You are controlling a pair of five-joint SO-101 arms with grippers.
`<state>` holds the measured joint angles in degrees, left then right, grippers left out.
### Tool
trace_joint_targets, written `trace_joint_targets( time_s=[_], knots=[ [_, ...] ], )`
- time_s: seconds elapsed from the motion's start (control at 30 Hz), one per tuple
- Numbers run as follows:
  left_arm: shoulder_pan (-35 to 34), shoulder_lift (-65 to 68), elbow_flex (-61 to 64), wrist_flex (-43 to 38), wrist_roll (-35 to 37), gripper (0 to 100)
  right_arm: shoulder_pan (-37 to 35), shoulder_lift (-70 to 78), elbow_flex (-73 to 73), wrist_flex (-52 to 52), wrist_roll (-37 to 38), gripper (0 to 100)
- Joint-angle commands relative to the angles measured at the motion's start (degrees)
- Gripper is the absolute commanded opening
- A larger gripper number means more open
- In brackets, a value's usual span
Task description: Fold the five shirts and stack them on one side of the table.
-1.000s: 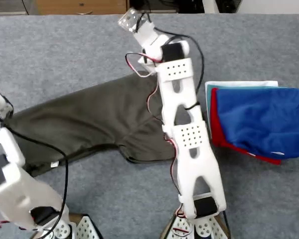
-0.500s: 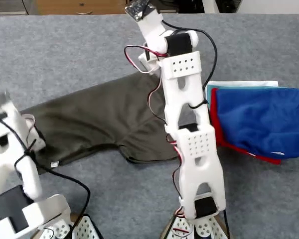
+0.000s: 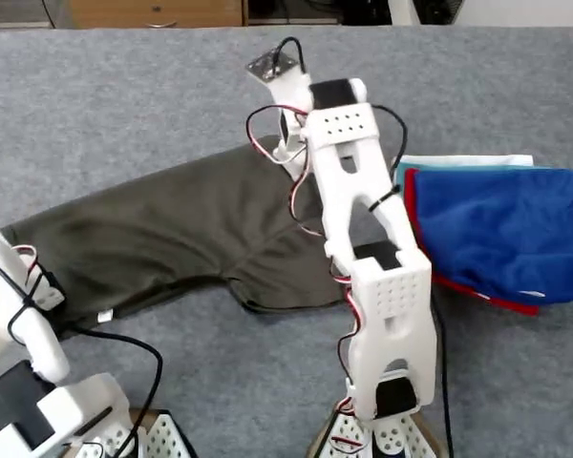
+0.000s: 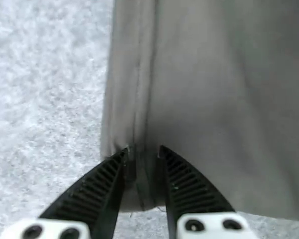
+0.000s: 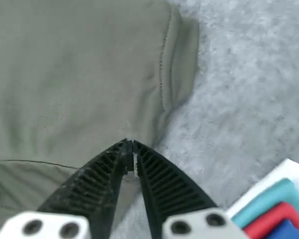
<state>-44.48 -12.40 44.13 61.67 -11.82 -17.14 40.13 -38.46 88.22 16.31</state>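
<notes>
An olive shirt point(image 3: 172, 229) lies spread across the grey table, from the left edge to the middle. My left gripper point(image 3: 50, 298) sits at the shirt's left end. In the left wrist view that gripper point(image 4: 142, 162) is part open around a fold of the olive cloth point(image 4: 214, 89) near its hem. My right gripper point(image 3: 285, 151) is down at the shirt's far edge. In the right wrist view its fingertips point(image 5: 130, 146) meet on the olive cloth point(image 5: 79, 74) beside a sleeve. A stack of folded shirts point(image 3: 501, 234), blue on top over red, teal and white, lies at the right.
The right arm point(image 3: 372, 248) stretches from the near edge over the shirt's right part, next to the stack. The stack's corner point(image 5: 274, 204) is close to the right gripper. Bare grey table point(image 3: 124, 95) lies beyond the shirt, and a wooden cabinet stands behind.
The left arm has dropped from above the table's left edge down onto the shirt's left end. The right arm has pulled back and lowered its gripper onto the shirt's far edge.
</notes>
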Motion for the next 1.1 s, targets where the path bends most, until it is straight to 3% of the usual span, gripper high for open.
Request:
trace_joint_targets(
  time_s=[0.0,0.33,0.47,0.6,0.77,0.93,1.07],
  knots=[
    [-1.67,-0.22,-1.32,-0.88,-0.88,9,1.27,4.18,-0.22,-1.23,0.53,0.2],
    [-4.84,-0.13,-1.32,-4.84,-6.95,9,4.62,17.36,-15.34,3.69,1.41,0.2],
    [-4.66,-0.84,-1.93,-4.31,-8.35,9,3.56,17.63,-26.68,12.92,3.52,0.2],
    [-5.1,-4.44,-11.52,7.65,-8.26,9,2.59,10.33,-33.27,14.24,3.43,0.2],
    [-2.64,-7.25,-22.68,11.6,-2.02,9,1.71,3.56,-24.4,11.16,3.69,0.3],
    [5.19,3.91,-26.73,1.85,5.54,9,1.36,6.99,-23.08,1.14,2.46,0.3],
    [6.24,17.19,-34.81,-1.67,10.73,9,1.01,11.91,-23.16,-7.21,-1.76,0.3]
  ],
)
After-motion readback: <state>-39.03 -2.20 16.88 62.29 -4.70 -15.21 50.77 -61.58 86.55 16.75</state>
